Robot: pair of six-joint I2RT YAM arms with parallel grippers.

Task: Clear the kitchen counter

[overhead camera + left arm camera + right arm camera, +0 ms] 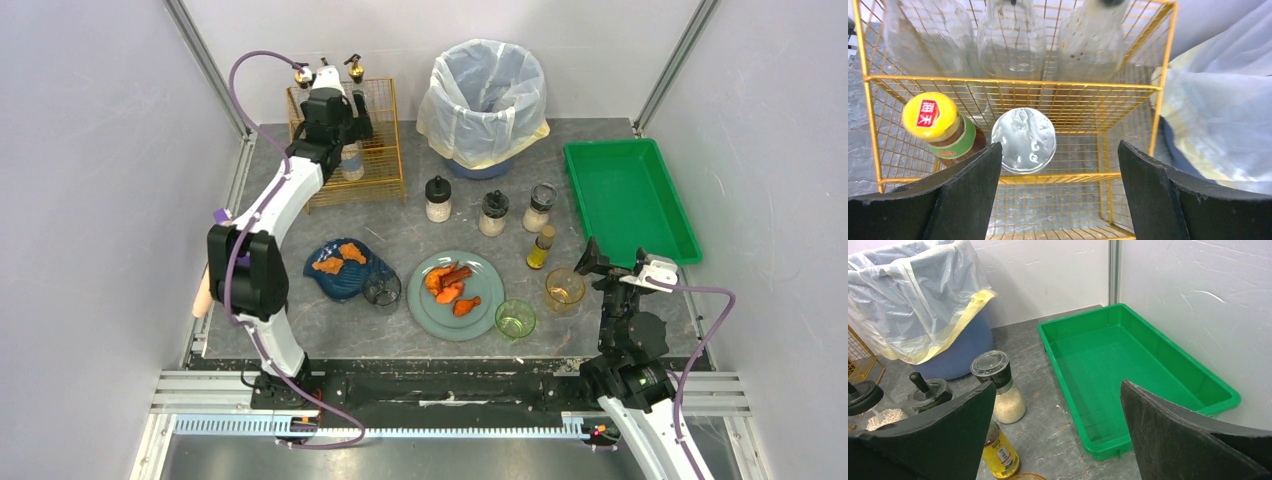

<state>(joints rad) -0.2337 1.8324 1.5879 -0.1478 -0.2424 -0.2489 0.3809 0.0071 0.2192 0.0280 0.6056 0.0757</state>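
left pincer: released over basket
right pincer: released
done: bottles in basket
todo: 3 jars, 2 plates, 3 glasses on worktop

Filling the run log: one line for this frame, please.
left gripper open over basket, above silver-lid jar | right gripper open, empty, facing tray | counter: plates, jars, glasses uncleared

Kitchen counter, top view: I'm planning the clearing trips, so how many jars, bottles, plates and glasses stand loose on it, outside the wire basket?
Spice jars: 3
Yellow bottle: 1
Plates: 2
Glasses: 3
Total on the kitchen counter: 9
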